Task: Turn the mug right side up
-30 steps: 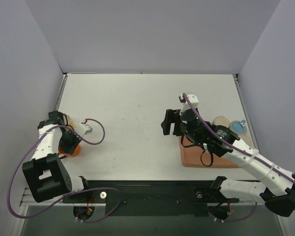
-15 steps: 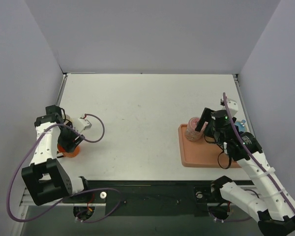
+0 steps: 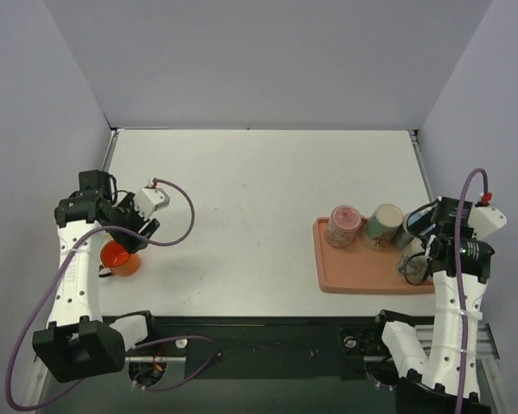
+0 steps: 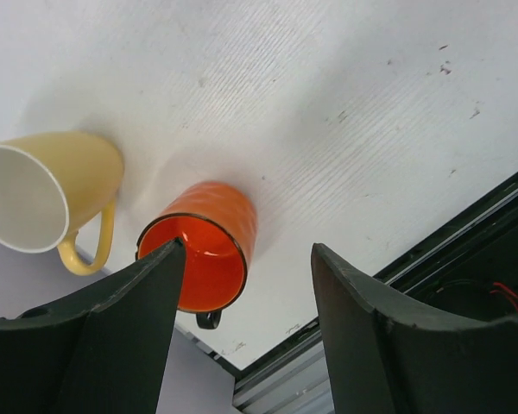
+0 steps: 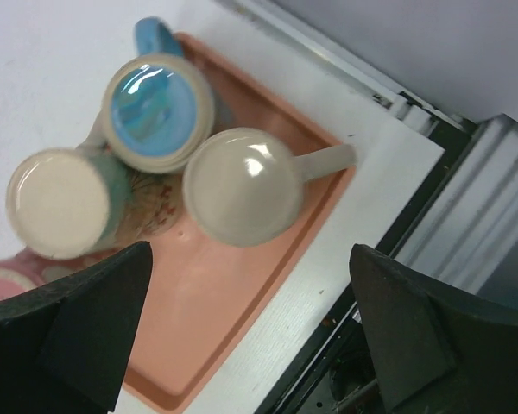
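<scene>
An orange mug point(image 4: 198, 259) stands right side up on the table, its mouth facing the left wrist camera, with a yellow mug point(image 4: 47, 194) upright next to it. My left gripper point(image 4: 249, 250) hangs open above the orange mug point(image 3: 116, 256) and holds nothing. Upside down on the salmon tray point(image 5: 216, 310) stand a blue-bottomed mug point(image 5: 158, 112), a cream mug point(image 5: 242, 185) and a floral mug point(image 5: 60, 203). My right gripper point(image 5: 249, 252) is open and empty over the tray's right end point(image 3: 388, 280).
A pink mug point(image 3: 344, 226) stands on the tray's left end. The table's near edge and black rail point(image 4: 432, 259) run close to the orange mug. The side walls are close to both arms.
My left gripper opened, let go of the orange mug and rose above it. My right arm swung from the tray's left side to its right end, opening wider, leaving the pink mug on the tray.
</scene>
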